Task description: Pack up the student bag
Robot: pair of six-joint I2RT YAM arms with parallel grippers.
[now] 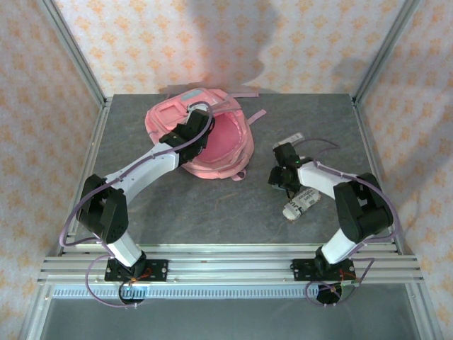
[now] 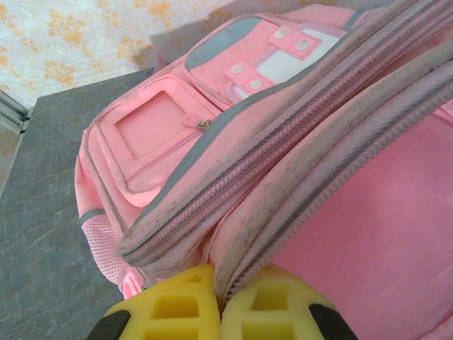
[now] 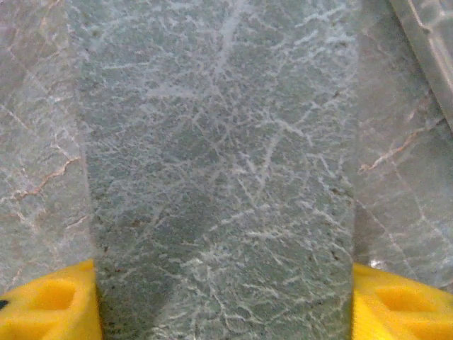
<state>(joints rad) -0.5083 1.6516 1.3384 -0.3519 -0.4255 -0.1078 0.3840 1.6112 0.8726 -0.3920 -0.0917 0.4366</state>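
Left gripper (image 2: pixel 219 301): pinched tight on the bag (image 2: pixel 163 142) at its zip rim.
Right gripper (image 3: pixel 223 297): jaws wide apart, empty, over a grey-green marbled box-like thing.
Bag place: 11 o'clock of bench centre, lying open.

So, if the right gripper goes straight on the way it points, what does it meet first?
Probably the grey-green marbled box-like thing: it lies straight ahead of the right gripper, though depth is unclear.

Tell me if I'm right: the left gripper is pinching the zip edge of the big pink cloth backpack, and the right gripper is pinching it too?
Not quite. The left gripper does pinch the zip edge of the big pink cloth backpack, but the right gripper does not: the right wrist view shows its yellow fingers apart over a grey-green marbled box-like thing.
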